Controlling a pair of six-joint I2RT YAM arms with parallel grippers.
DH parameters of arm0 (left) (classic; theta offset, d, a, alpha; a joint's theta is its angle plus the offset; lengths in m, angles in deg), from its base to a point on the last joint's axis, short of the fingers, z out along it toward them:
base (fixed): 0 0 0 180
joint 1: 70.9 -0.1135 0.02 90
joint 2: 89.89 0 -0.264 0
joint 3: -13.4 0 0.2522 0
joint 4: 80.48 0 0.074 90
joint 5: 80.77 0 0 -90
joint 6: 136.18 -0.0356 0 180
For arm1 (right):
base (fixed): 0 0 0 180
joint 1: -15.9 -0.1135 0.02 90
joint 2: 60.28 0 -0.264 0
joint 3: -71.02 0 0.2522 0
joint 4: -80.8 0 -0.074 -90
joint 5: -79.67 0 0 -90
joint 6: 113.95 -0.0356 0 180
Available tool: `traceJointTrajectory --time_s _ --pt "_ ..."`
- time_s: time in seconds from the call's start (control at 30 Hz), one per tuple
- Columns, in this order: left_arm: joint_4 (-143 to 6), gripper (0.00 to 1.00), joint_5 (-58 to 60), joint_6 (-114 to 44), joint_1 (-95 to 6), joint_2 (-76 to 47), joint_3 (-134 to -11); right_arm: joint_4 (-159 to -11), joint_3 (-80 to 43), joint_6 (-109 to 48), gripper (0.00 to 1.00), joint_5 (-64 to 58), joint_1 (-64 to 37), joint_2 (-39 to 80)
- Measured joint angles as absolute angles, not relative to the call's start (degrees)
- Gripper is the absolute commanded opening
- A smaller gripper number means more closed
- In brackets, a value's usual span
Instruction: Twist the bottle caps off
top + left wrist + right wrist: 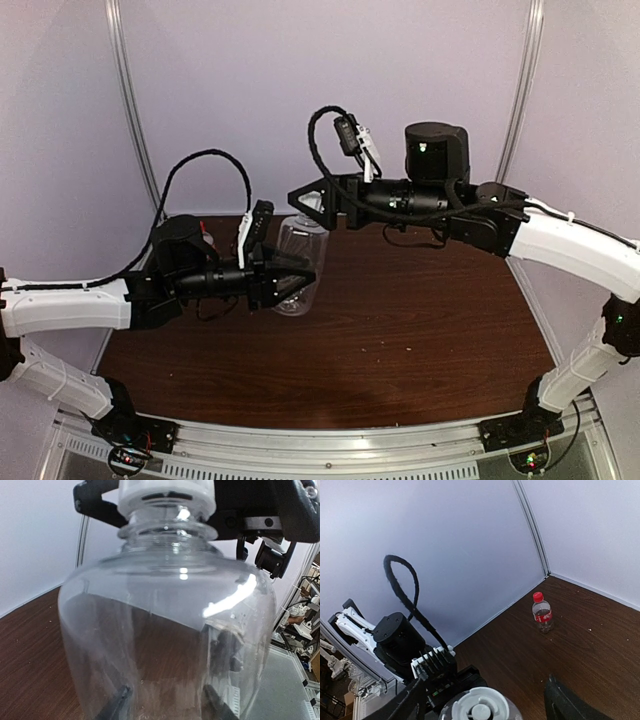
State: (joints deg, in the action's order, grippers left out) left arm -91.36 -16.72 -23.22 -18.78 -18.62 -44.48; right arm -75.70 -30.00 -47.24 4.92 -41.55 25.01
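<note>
Left wrist view shows the left gripper (297,272) clamped on the body of the taller bottle (165,630), held upright. Above, the right gripper (306,200) is spread wide around the white cap (480,707), seemingly not touching. Next it must close and twist. Far back by the wall (470,540), the small bottle (543,616) has its red cap (537,596) on.

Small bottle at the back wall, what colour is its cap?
Red cap; best in right wrist view.
</note>
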Motion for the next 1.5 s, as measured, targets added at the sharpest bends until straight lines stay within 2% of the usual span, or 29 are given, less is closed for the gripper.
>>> traceJointTrajectory --time_s 0.17,0.4,0.77,0.97,1.17,1.5 --pt "-90.51 0.32 -16.02 -23.68 -18.78 -18.64 -44.82 -74.47 -30.05 -47.92 0.56 2.95 -41.92 26.54" --pt "-89.22 0.32 -15.19 -24.2 -18.78 -18.64 -44.82 -74.52 -30.05 -48.16 0.5 2.32 -41.99 26.63" --pt "-88.92 0.32 -14.51 -24.68 -18.78 -18.64 -44.82 -75.48 -29.54 -47.48 0.22 2.3 -42.2 26.35" --pt "-88.92 0.32 -14.84 -25.51 -18.76 -18.64 -44.82 -77.07 -27.42 -44.62 0.1 3.48 -42.31 24.79" --pt "-89.14 0.32 -17.29 -26.82 -18.72 -18.82 -44.82 -78.73 -26.09 -39.63 0.06 10.69 -40.92 23.88" --pt "-93.57 0.32 -27.1 -26.06 -18.72 -18.86 -44.72 -82.21 -25.72 -31.87 0.05 30.8 -37.66 23.24"
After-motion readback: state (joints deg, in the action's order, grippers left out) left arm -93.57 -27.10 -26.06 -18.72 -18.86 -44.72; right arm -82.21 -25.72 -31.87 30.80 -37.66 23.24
